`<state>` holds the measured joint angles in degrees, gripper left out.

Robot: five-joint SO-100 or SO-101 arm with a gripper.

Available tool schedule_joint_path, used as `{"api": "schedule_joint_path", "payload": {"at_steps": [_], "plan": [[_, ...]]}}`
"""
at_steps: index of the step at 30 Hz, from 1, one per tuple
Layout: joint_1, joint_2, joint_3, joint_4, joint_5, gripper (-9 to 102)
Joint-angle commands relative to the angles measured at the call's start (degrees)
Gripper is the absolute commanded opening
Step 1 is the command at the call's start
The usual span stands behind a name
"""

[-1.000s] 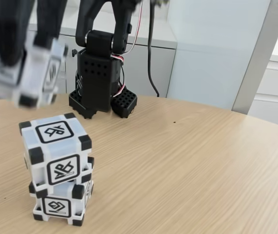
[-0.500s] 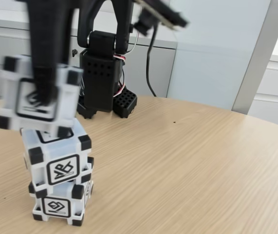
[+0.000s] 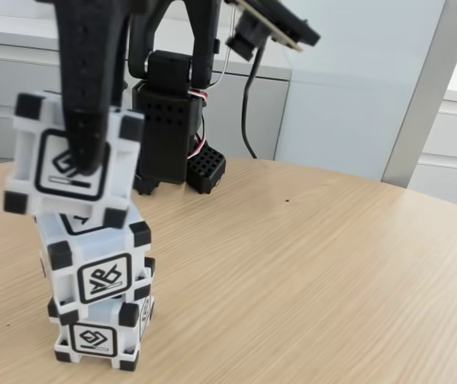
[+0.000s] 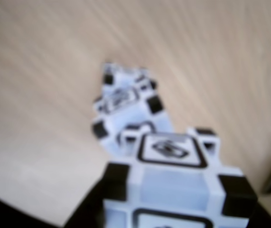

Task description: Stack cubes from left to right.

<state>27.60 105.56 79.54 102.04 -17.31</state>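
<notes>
I have the gripper (image 3: 80, 152) clamped on the third cube (image 3: 72, 160), tilted just above the two-cube stack (image 3: 98, 288) on the counter (image 3: 308, 272), and releasing it off-centre could topple that stack.

My fixed view sits low at table (image 3: 308, 264) edge, close, facing the arm base (image 3: 168, 128). Wrist view looks down; both share the cubes (image 3: 100, 268).

A curved, light wood-grain surface (image 3: 308, 272) stands before low white cabinets (image 3: 452, 152) and a pale wall panel (image 3: 348, 80).
</notes>
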Motion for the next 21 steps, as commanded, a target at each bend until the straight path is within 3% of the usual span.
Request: {"api": "schedule_joint_path", "payload": {"at_steps": [1, 9, 21], "plan": [[0.35, 1.14, -1.85, 1.05, 0.79, 0], [0.35, 1.23, -2.64, 7.12, 3.52, 0], [0.35, 1.14, -1.76, 7.12, 1.41, 0]]}}
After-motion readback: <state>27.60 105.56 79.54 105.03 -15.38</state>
